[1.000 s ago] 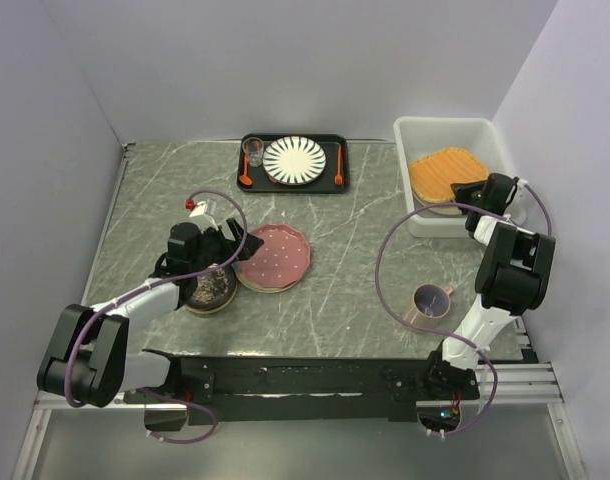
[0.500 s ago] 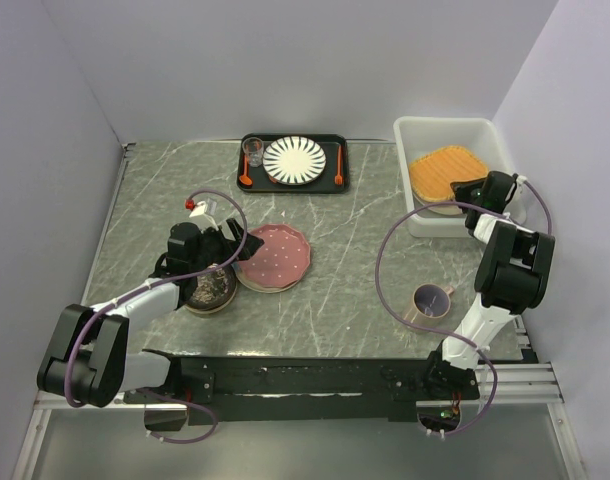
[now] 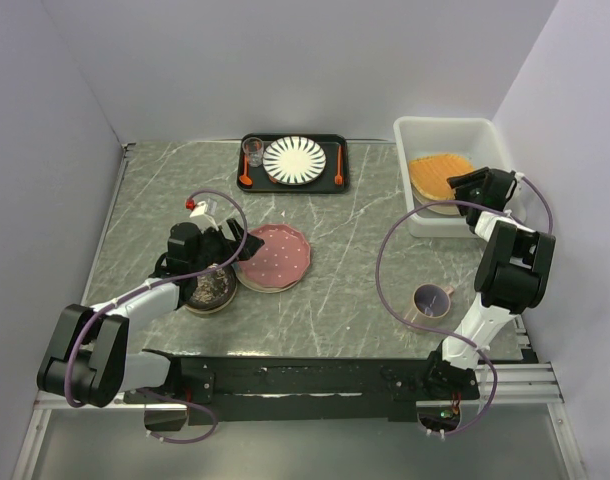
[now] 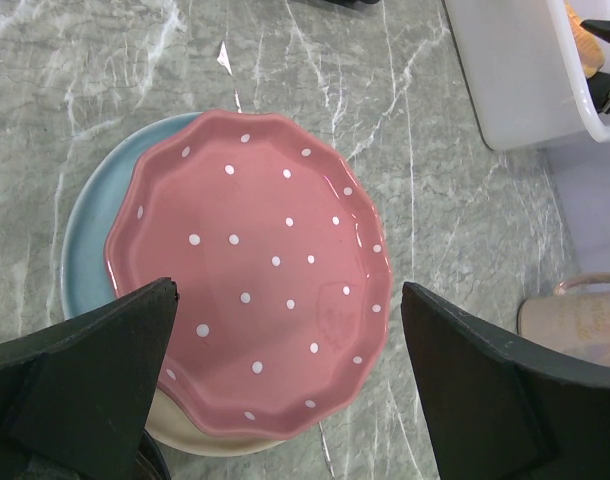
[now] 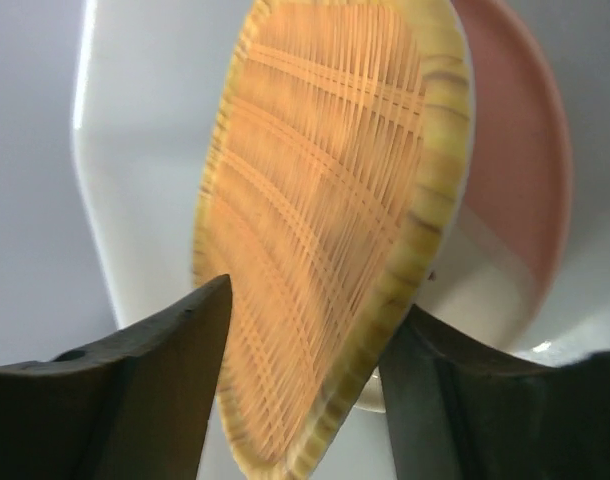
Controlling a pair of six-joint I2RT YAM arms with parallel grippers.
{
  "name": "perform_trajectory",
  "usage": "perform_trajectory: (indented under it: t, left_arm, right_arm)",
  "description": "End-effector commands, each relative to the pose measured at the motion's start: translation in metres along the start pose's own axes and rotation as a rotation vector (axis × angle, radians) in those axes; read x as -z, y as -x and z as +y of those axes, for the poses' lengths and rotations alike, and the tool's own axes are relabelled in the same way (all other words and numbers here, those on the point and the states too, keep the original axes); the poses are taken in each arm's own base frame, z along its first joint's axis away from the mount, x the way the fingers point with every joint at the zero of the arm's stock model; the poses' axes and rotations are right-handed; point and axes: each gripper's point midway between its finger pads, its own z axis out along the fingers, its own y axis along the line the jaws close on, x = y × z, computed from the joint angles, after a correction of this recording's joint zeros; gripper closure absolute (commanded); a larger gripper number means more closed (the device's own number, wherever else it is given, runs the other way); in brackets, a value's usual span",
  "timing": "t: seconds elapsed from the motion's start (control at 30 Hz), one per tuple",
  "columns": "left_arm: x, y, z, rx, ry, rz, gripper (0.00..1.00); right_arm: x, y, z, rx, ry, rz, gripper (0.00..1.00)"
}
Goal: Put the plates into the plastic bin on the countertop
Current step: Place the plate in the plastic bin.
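In the top view the tan woven plate [image 3: 437,172] lies tilted inside the plastic bin [image 3: 445,128], over a pink and white plate [image 5: 515,150]. My right gripper [image 3: 473,187] is at its right edge with jaws apart. In the right wrist view the woven plate [image 5: 325,200] is blurred between the parted fingers of the right gripper [image 5: 305,310]. My left gripper [image 3: 247,243] hangs wide open over the pink dotted plate [image 3: 273,255]. That pink plate [image 4: 250,270] rests on a pale blue-cream plate [image 4: 85,240]. A dark brown patterned plate [image 3: 211,289] sits under the left wrist.
A black tray [image 3: 330,185] at the back holds a striped white plate [image 3: 294,158], a glass [image 3: 253,151] and orange cutlery. A mug [image 3: 431,300] stands on the countertop [image 3: 345,260] in front of the bin, near the right arm. Walls enclose three sides.
My right jaws have opened and the woven plate has dropped lower and leftward in the bin. The left arm has not moved.
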Motion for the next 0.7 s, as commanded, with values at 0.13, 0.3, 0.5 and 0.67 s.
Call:
perform_trajectory:
  t: [0.13, 0.3, 0.5, 0.67]
  left_arm:
    - [-0.001, 0.022, -0.021, -0.042, -0.075, -0.059, 0.01]
    - [-0.001, 0.021, -0.021, -0.041, -0.079, -0.056, 0.01]
    - [-0.003, 0.021, -0.021, -0.038, -0.081, -0.051, 0.01]
    - [-0.003, 0.021, -0.021, -0.039, -0.077, -0.052, 0.01]
  right_arm:
    - [0.024, 0.031, 0.015, 0.046, -0.015, -0.143, 0.21]
    - [0.046, 0.046, 0.024, 0.059, -0.006, -0.226, 0.16]
    - [0.068, 0.062, 0.045, 0.067, 0.052, -0.302, 0.13]
    - [0.072, 0.065, 0.057, 0.077, 0.082, -0.309, 0.12]
